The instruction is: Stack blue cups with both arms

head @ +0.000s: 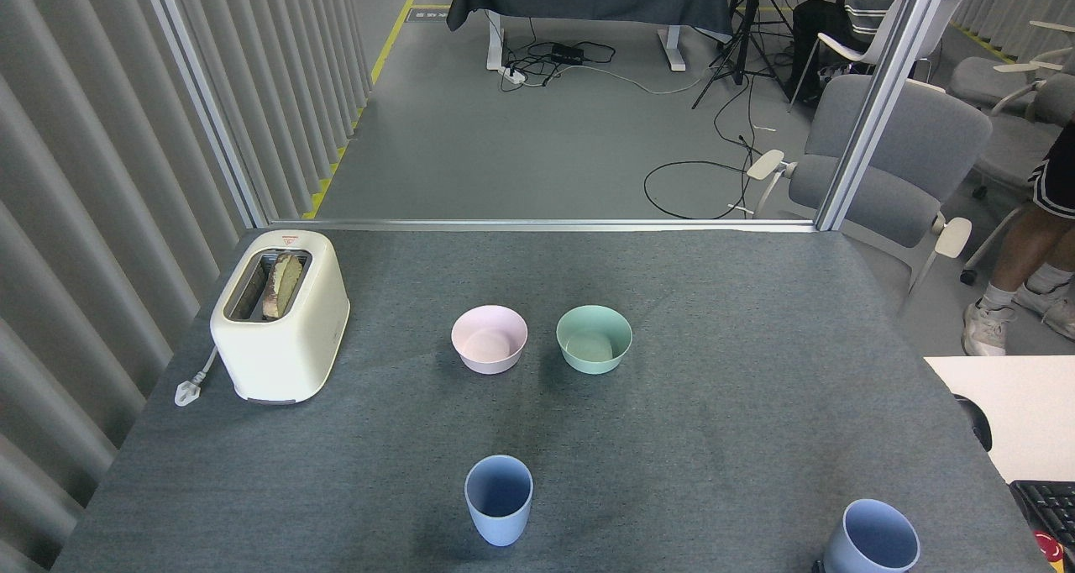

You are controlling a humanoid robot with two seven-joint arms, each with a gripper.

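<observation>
On the desk (pixel 714 438): one blue cup (pixel 499 499) stood front centre, second blue cup (pixel 872 539) front right, well apart | only one dark gripper tip in my view, beside the front right cup, state unknown | step: not started, I judged | next: grasp both cups, nest them.

Bright, even overhead light fills the sharp head view, leaving only soft dim shadows on the grey table (pixel 722 405) beside the blue cups (pixel 499 499) and bowls (pixel 490 339), without glare
</observation>
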